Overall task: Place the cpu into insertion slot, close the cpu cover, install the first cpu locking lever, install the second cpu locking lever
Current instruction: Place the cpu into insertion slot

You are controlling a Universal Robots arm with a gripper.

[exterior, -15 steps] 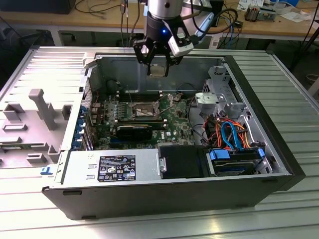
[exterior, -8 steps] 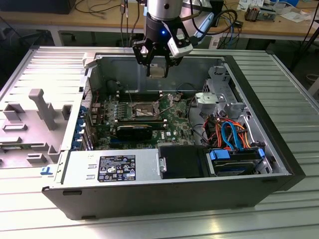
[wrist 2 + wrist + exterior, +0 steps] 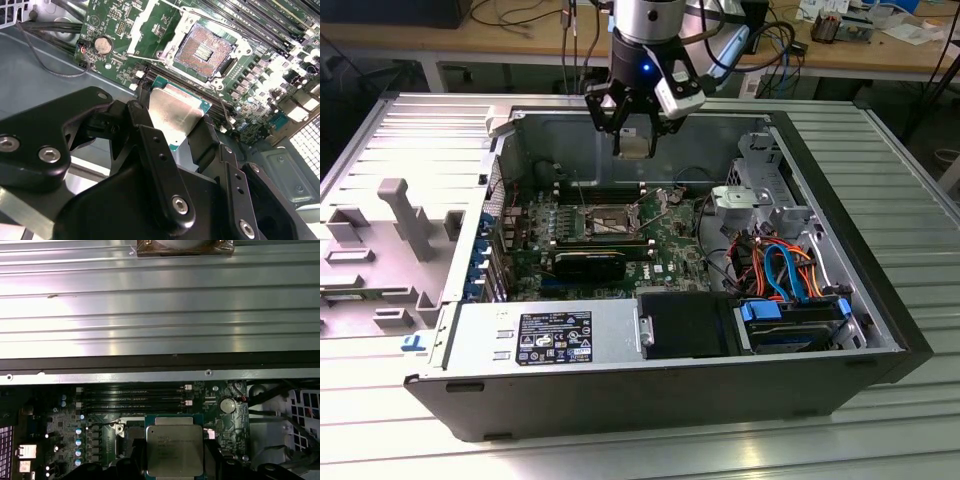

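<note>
cpu (image 3: 174,445), square, silvery-grey, green-edged

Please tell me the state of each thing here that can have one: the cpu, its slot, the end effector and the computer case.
cpu: held by its edges in the air, not inserted.
insertion slot: open and empty, contacts exposed.
end effector: shut on the cpu.
computer case: lying on its side, side panel off, inside exposed.
</note>
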